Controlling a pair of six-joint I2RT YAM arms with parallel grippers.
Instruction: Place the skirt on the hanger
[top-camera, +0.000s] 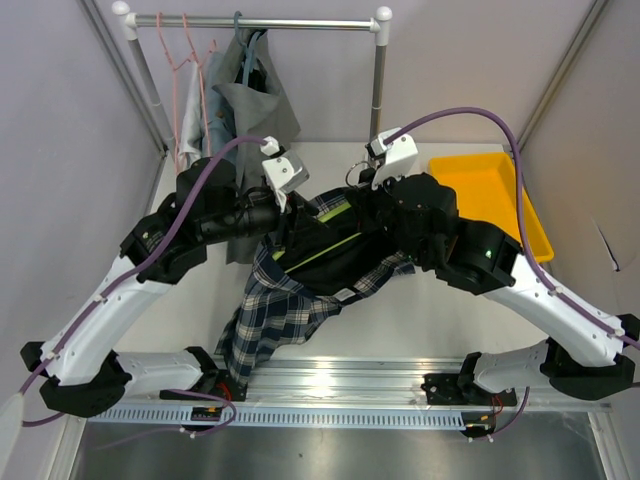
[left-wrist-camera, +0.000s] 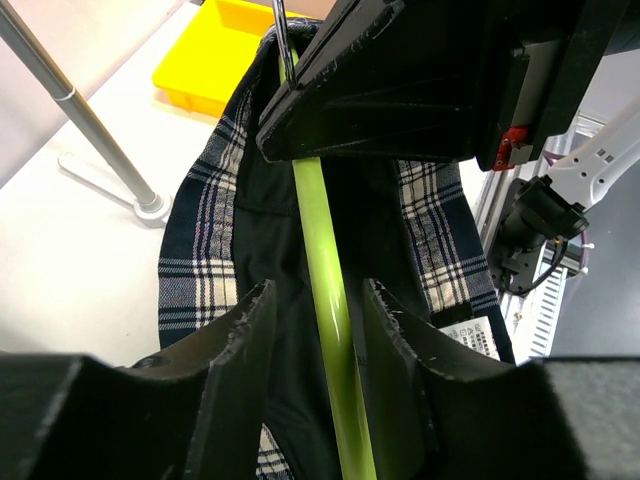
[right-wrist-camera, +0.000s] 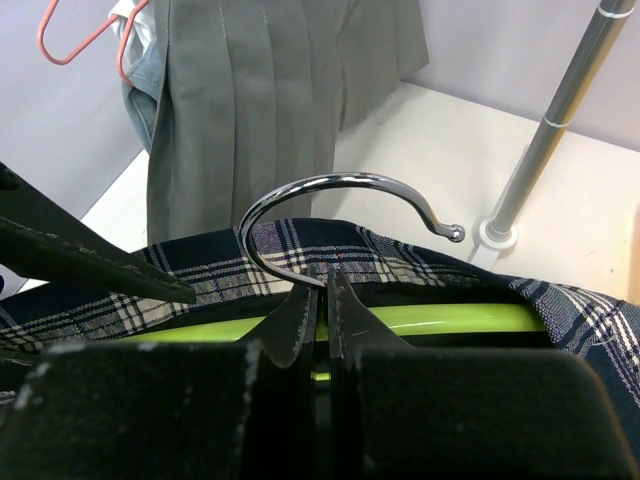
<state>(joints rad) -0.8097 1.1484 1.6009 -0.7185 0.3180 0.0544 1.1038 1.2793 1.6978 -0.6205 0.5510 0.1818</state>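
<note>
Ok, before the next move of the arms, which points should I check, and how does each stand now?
1. Right pincer shut on the hanger at the base of its hook: ok.
2. Left pincer astride the green bar: ok.
3. Left pincer gripping that bar: not ok, gaps both sides.
4. That hook free of cloth: ok.
5. Plaid skirt fastened to the hanger: cannot tell.
6. Free stretch on the rack rail: ok.

Robot lab cell, garment rack (top-camera: 300, 22) (plain partitions (top-camera: 60, 120))
</note>
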